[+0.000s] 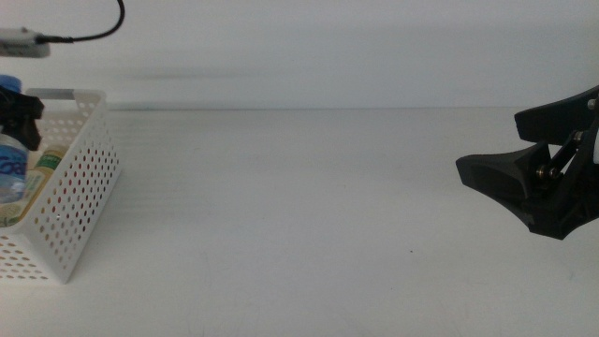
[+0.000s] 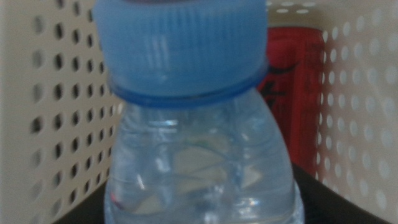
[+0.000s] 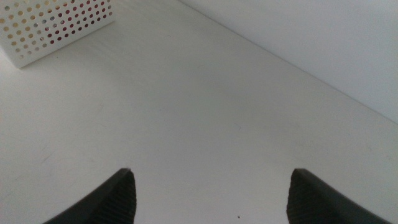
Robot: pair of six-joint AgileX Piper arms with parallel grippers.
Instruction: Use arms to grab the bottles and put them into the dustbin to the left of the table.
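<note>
Left gripper (image 1: 21,110) over white perforated plastic dustbin (image 1: 80,187), fingers pinching blue-capped clear water bottle (image 2: 199,143); red can (image 2: 295,93) behind. Right gripper (image 3: 211,193) above white desk (image 1: 299,215), fingers spread.

White perforated dustbin (image 1: 70,197), blue-capped clear water bottle (image 2: 193,124), red can (image 2: 295,93).

Rear wall (image 1: 328,47): plain white, unmarked, meeting the worktop (image 1: 299,215) along a straight, slightly shadowed seam. Worktop surface white, smooth and matte, with a few tiny dark specks. Lighting even and diffuse, casting only soft shadows. No window or floor is in view.
</note>
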